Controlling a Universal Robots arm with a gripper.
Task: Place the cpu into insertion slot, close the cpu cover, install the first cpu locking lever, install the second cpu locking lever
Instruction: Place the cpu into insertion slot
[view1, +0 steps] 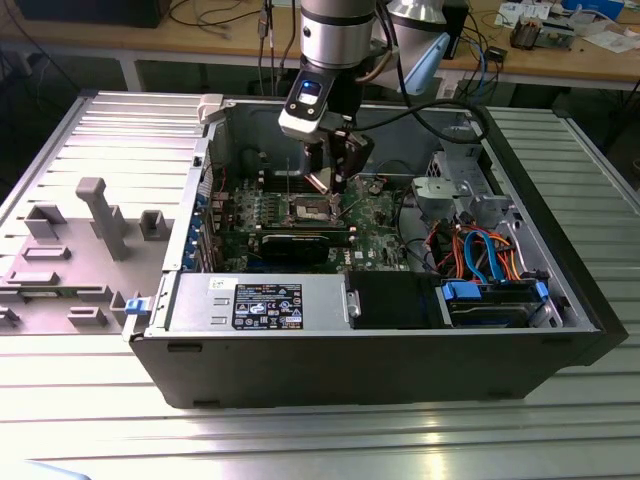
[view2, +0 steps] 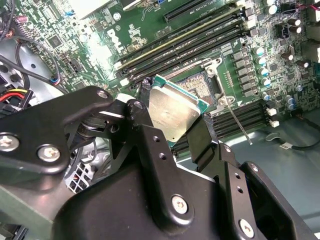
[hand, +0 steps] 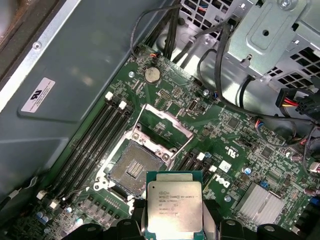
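Observation:
My gripper (hand: 175, 222) is shut on the cpu (hand: 175, 202), a square chip with a silvery top, held by two opposite edges. It hangs above the green motherboard, just beside the insertion slot (hand: 134, 167), whose dark centre lies bare. The cpu cover (hand: 167, 118) stands swung up at the slot's far side. In the second wrist view the black fingers (view2: 137, 112) clamp the tilted cpu (view2: 175, 112), which hides part of the insertion slot (view2: 197, 84). A thin wire locking lever (view2: 239, 122) sticks out beside it. In the exterior view the gripper (view1: 335, 178) sits inside the open case over the slot (view1: 312, 208).
Long black memory slots (hand: 95, 145) flank the socket on both sides. A grey drive cage (hand: 270, 35) with cable bundles stands close by. A black graphics card (view1: 300, 245), the power supply (view1: 260, 300) and coloured cables (view1: 480, 250) fill the rest of the case.

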